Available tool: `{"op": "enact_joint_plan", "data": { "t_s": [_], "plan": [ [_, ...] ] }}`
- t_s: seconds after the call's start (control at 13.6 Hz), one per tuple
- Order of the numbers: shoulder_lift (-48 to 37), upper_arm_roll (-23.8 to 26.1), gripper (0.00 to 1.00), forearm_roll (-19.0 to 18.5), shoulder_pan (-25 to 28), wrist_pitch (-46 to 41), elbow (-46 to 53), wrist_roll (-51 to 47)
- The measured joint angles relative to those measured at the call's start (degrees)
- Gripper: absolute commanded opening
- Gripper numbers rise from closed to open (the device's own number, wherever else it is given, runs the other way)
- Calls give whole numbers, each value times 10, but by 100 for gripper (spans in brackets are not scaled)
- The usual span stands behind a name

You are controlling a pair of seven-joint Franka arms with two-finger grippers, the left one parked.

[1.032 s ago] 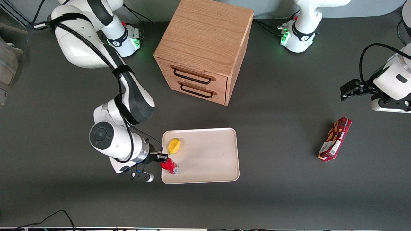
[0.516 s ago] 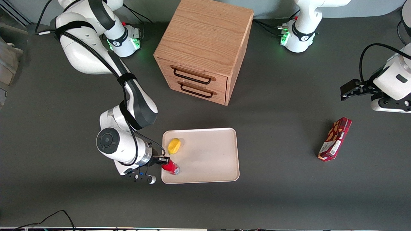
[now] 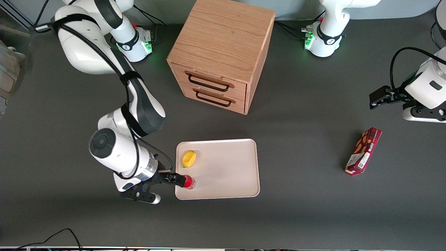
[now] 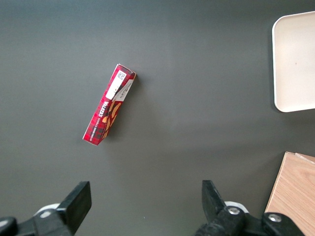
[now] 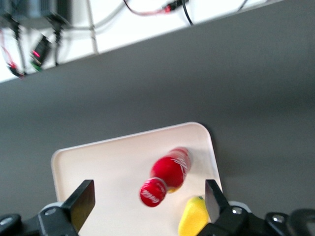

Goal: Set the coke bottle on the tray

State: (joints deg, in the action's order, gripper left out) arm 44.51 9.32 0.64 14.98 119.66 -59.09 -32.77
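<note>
- The gripper (image 3: 179,179) is hovering at the tray's (image 3: 230,167) edge nearest the working arm, its fingers spread wide and grasping nothing — in the wrist view the two black fingers (image 5: 81,201) are standing well apart with bare space between them.
- The coke bottle (image 3: 189,182) is sitting on the tray (image 5: 98,167), just inside the corner closest to the fingertips; in the front view its red cap is showing right off the finger ends, so it looks upright or close to it.
- In the wrist view the coke bottle (image 5: 167,176) is lying between the lines of the two fingers but clear of both, with no pad touching it.
- The yellow fruit (image 3: 189,158) is resting on the same tray, beside the bottle and a little farther from the front camera; in the wrist view the yellow fruit (image 5: 194,216) is showing close to one finger, apart from the bottle or barely so.
- Judging by this, the release step is being finished: the bottle is already on the tray and the hand is letting go.
- The next move calls for a clean withdrawal — lifting or backing the fingers straight away from the bottle without brushing its cap, since a small nudge could tip it toward the rim.
- The wooden cabinet (image 3: 219,55) and the snack box (image 3: 363,150) are lying well away from the fingers and are playing no part here.
</note>
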Motion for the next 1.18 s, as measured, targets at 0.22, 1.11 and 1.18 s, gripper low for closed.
{"op": "enact_joint_plan", "data": {
  "t_s": [0.22, 1.11, 1.18],
  "plan": [
    [-88, 0, 100, 0, -10, -94, 2, 0],
    [-467, -1, 100, -6, -130, -198, -356, 64],
    [-478, -1, 100, -6, -132, -199, -366, 78]
  ]
}}
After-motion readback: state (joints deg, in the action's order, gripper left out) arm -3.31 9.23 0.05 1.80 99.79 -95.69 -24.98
